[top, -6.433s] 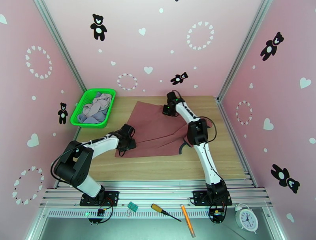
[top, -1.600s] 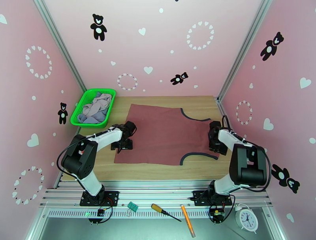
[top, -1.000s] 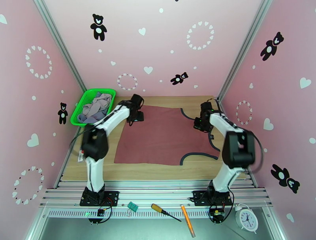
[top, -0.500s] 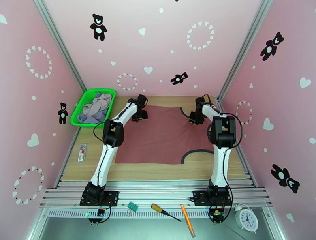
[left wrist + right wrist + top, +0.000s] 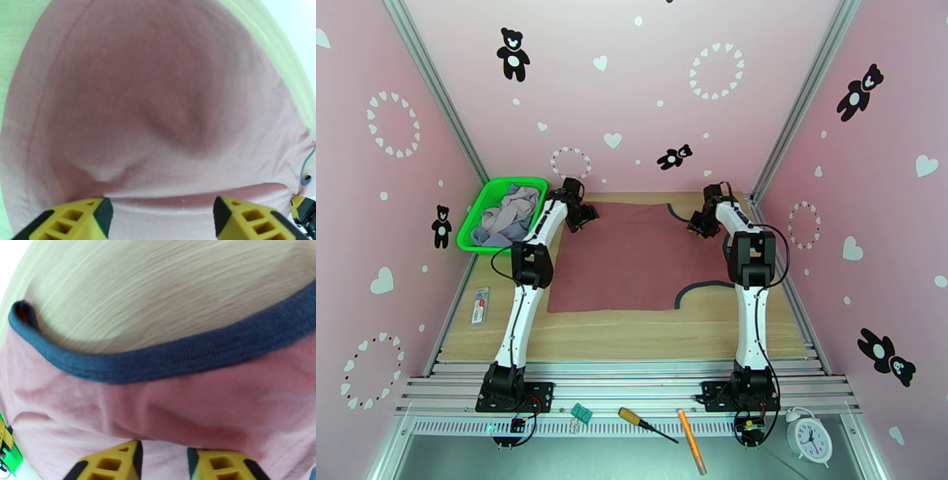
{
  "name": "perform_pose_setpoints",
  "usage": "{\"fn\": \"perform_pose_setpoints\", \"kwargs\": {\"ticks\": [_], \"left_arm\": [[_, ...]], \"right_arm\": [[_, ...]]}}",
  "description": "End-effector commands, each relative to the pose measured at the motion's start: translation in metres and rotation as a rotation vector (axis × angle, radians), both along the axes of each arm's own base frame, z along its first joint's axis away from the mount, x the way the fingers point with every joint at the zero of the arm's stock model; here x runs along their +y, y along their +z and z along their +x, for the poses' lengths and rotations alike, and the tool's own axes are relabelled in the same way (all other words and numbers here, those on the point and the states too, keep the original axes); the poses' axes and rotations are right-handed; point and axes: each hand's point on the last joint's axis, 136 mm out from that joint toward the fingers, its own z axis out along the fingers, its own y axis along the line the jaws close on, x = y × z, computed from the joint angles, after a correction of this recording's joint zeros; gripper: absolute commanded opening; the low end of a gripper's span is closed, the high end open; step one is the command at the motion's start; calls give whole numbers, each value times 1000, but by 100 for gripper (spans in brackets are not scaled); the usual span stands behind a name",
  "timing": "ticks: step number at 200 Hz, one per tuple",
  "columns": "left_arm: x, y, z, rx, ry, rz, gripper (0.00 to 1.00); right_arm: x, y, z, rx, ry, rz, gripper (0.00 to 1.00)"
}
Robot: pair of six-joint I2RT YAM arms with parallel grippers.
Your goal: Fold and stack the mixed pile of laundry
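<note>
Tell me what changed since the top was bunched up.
Both arms reached out to the far edge, spreading the top flat and dragging it slightly away. The left gripper and right gripper now sit open along its far edge. The basket and its clothes unchanged.

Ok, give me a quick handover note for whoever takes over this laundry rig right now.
The left gripper is open over the far left corner of the rust-red top. The right gripper, jaws slightly apart, sits at the dark trim on the far right. The top lies flat on the table; grey garments lie in the green basket. Done: top spread out. Left: fold it, then fold and stack the rest.
</note>
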Motion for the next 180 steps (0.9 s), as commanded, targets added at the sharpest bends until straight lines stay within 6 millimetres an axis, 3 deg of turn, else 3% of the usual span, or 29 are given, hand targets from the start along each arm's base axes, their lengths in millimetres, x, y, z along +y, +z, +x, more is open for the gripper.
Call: {"fn": "perform_pose_setpoints", "kwargs": {"ticks": [1,29,40,52,65,86,113,143,162,180], "left_arm": [[-1,24,6,-67,-34,-22,77],[-8,135,2,-257,-86,-36,79],[-8,177,-13,-315,-108,-20,79],[-5,214,-36,-363,-121,18,79],[3,244,-68,-399,-117,63,79],[32,253,-138,-365,-33,142,73],[75,207,-248,-198,111,210,64],[97,131,-351,8,196,212,65],[106,87,-389,109,242,225,67],[101,48,-404,189,259,190,66]], "right_arm": [[-10,32,-11,-30,38,-59,47],[-4,127,-14,-222,132,-72,55],[2,163,-28,-292,180,-76,59],[10,190,-49,-348,233,-87,61],[23,209,-77,-394,304,-111,63],[48,224,-137,-448,432,-196,64],[77,216,-204,-487,556,-257,64],[100,194,-249,-487,626,-222,64],[112,182,-263,-484,666,-199,64],[120,171,-268,-473,686,-180,64]]}}
